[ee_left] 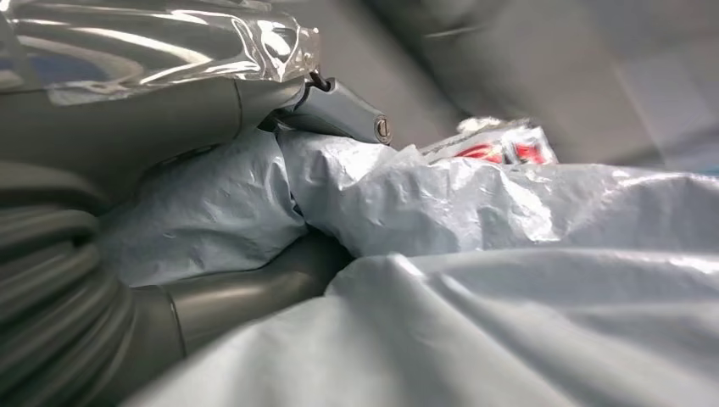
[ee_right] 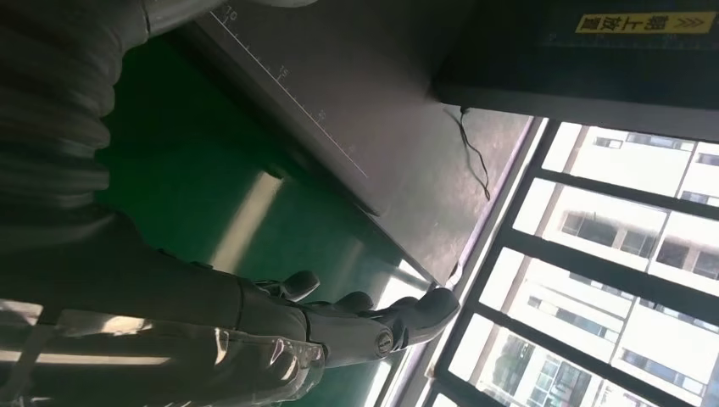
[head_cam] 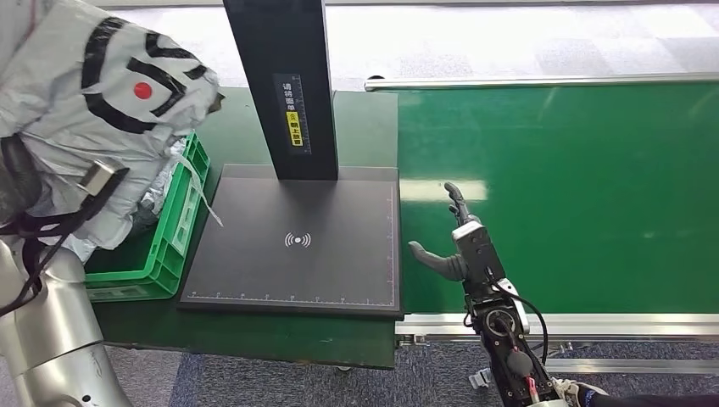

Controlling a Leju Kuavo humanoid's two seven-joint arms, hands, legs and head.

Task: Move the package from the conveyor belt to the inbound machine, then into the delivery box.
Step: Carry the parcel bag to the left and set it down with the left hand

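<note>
A grey plastic package point(head_cam: 102, 93) with black markings and a red dot hangs at the far left, above the green crate point(head_cam: 174, 237). My left hand point(ee_left: 169, 119) grips it; its fingers point(ee_left: 339, 110) press into the crumpled grey film of the package point(ee_left: 509, 280). In the head view the package hides that hand. My right hand point(head_cam: 454, 242) is open with its fingers spread, low over the green conveyor belt point(head_cam: 576, 195) just right of the black scanner platform point(head_cam: 297, 246). The right hand point(ee_right: 339, 326) holds nothing.
A black post point(head_cam: 284, 85) with a yellow label rises from the back of the platform. The crate holds another silver-wrapped parcel point(head_cam: 157, 199). A metal rail point(head_cam: 543, 82) runs along the belt's far side, and another point(head_cam: 593, 324) along its near side.
</note>
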